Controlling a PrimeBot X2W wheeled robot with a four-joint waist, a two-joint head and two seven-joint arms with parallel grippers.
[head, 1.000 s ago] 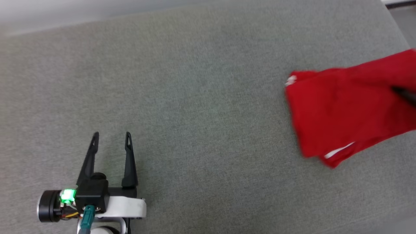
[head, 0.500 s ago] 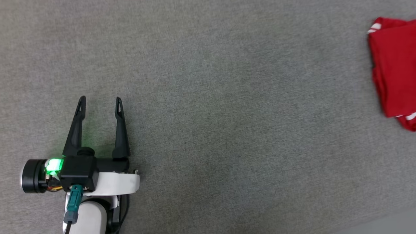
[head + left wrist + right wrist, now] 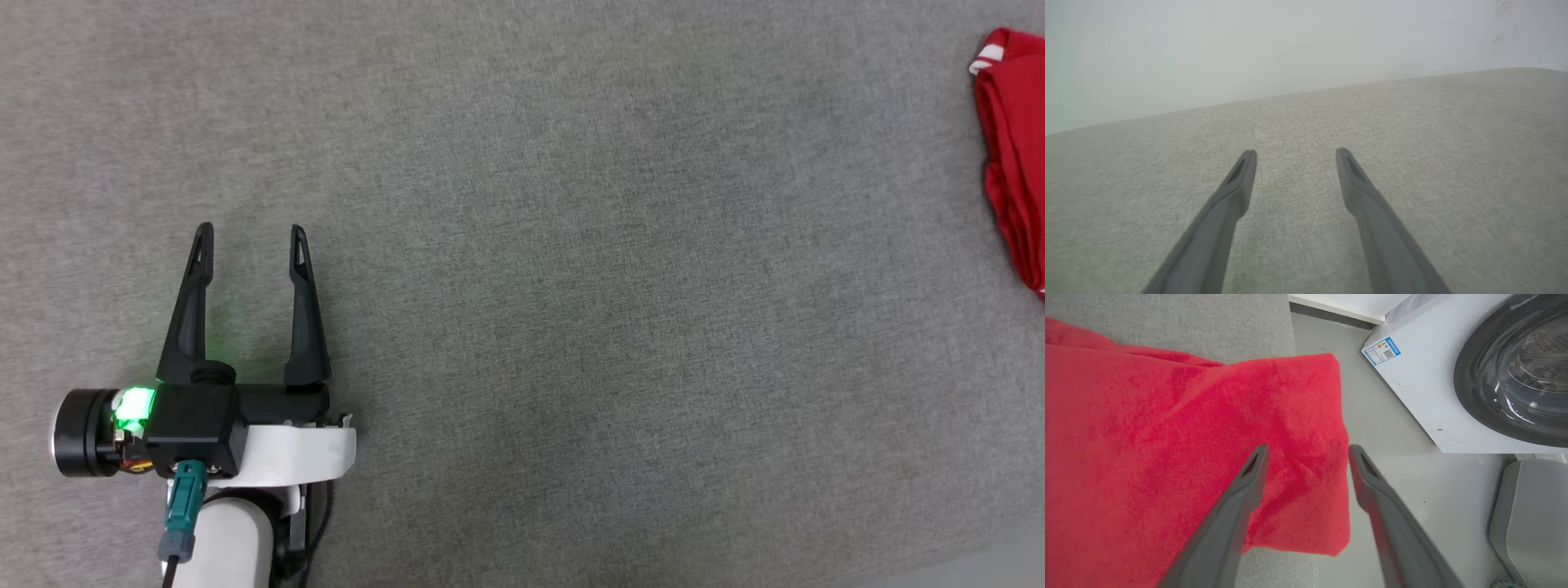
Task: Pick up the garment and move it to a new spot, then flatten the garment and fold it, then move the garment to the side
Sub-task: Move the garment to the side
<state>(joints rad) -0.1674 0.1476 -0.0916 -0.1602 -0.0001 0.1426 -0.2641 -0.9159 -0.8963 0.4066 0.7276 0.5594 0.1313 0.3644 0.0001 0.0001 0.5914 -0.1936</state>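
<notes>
The garment (image 3: 1012,155) is a folded red shirt with a bit of white trim, lying at the far right edge of the grey surface in the head view. In the right wrist view the garment (image 3: 1167,437) spreads wide, one corner hanging past the surface edge. My right gripper (image 3: 1308,451) hovers open over that corner, its fingers apart with nothing between them. My left gripper (image 3: 249,233) rests open at the lower left of the head view, far from the shirt. In the left wrist view the left gripper (image 3: 1294,153) points over bare grey fabric.
A grey fabric-covered surface (image 3: 531,286) spans the head view. Beyond its edge in the right wrist view lie a pale floor (image 3: 1392,457), a white washing machine (image 3: 1412,375) with a dark round door (image 3: 1515,367), and a grey object (image 3: 1531,522) at the lower right.
The head camera has shifted, and my right gripper has dragged the garment toward the right edge of the picture. The dark right finger seen on the shirt a second ago is out of the head view.
</notes>
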